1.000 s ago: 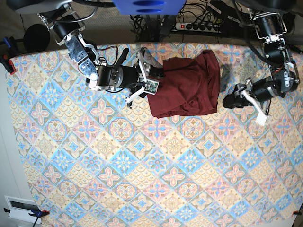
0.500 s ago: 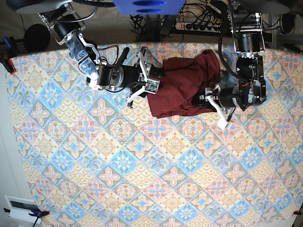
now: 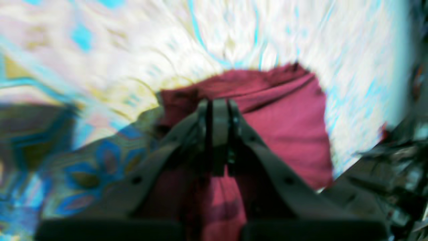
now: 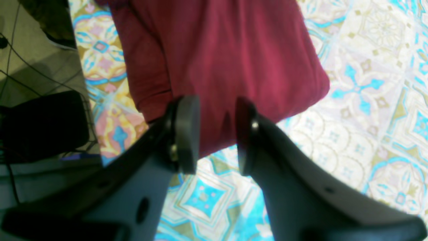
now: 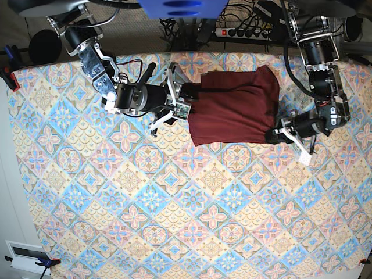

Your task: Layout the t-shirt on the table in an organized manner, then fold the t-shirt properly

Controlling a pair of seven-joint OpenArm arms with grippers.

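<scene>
Base cam was overhead, looking straight down on the whole surface (image 5: 174, 221). Both wrist cams sat close behind their fingers (image 4: 187, 134), angled low. All three views shared the t-shirt (image 5: 232, 113); left wrist view was blurred.

the t-shirt (image 5: 232, 107) lies on the table (image 5: 174, 221).

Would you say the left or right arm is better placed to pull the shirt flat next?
Probably the left: its gripper is shut on the shirt edge, while the right gripper is open beside the opposite edge.
</scene>
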